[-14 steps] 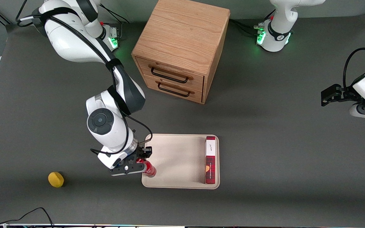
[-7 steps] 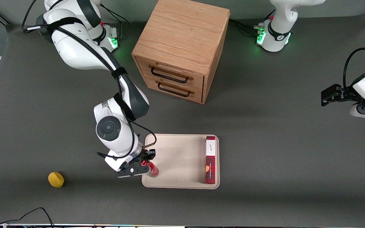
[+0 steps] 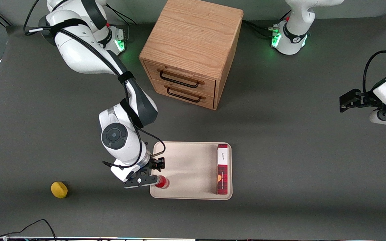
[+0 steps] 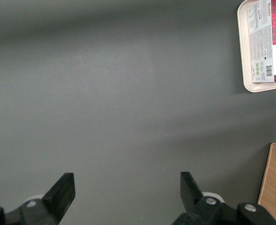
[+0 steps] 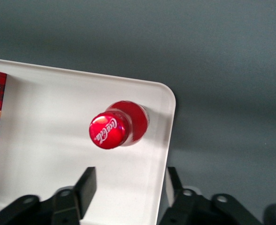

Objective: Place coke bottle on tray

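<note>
The small red coke bottle (image 3: pixel 162 181) stands upright on the beige tray (image 3: pixel 186 167), in the tray's corner nearest the front camera at the working arm's end. In the right wrist view I see its red cap (image 5: pixel 109 131) from above, standing free on the tray (image 5: pixel 58 117). My gripper (image 3: pixel 151 175) is open and empty, right beside the bottle over the tray's edge. In the right wrist view my gripper (image 5: pixel 131 185) has one finger over the tray and one over the tray's rim, apart from the bottle.
A long red plaid box (image 3: pixel 222 169) lies on the tray along its edge toward the parked arm's end. A yellow round object (image 3: pixel 59 189) lies on the table toward the working arm's end. A wooden drawer cabinet (image 3: pixel 191 53) stands farther from the front camera.
My gripper carried the bottle onto the tray's corner, set it upright and let go. The fingers have opened and now stand clear of the bottle.
</note>
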